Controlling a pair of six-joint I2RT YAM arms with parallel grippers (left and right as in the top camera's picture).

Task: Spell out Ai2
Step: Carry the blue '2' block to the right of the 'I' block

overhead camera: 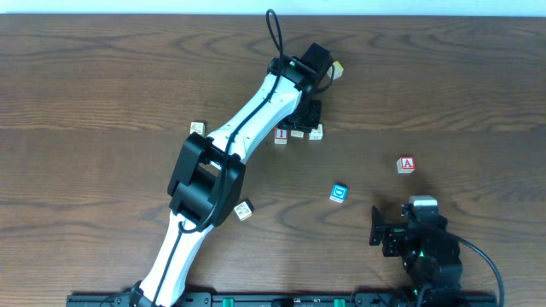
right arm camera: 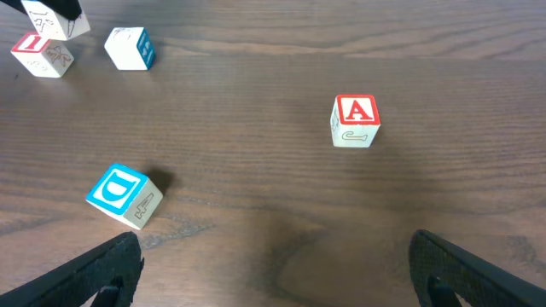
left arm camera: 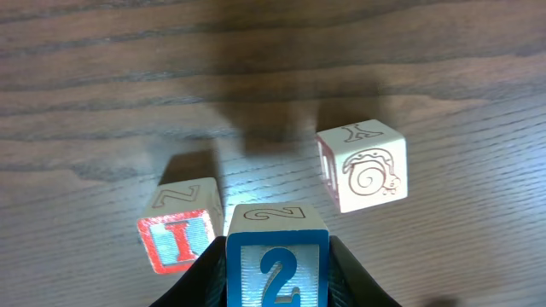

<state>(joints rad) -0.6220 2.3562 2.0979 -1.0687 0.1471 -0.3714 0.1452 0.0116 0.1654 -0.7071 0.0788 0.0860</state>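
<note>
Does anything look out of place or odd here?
Yes: the A block sits alone, well apart from the I block and the 2 block between the jaws of the left gripper, so the word lacks its first letter.

Blue D block (overhead camera: pixel 340 194) is sitting askew on the dark wood table (overhead camera: pixel 102 77), right of centre. Snail-engraved block (left arm camera: pixel 363 165) is standing upright. A pale block (overhead camera: pixel 198 128) and another pale block (overhead camera: pixel 244 210) are lying well apart. A yellowish block (overhead camera: pixel 338 70) is sitting toward the far side.
</note>
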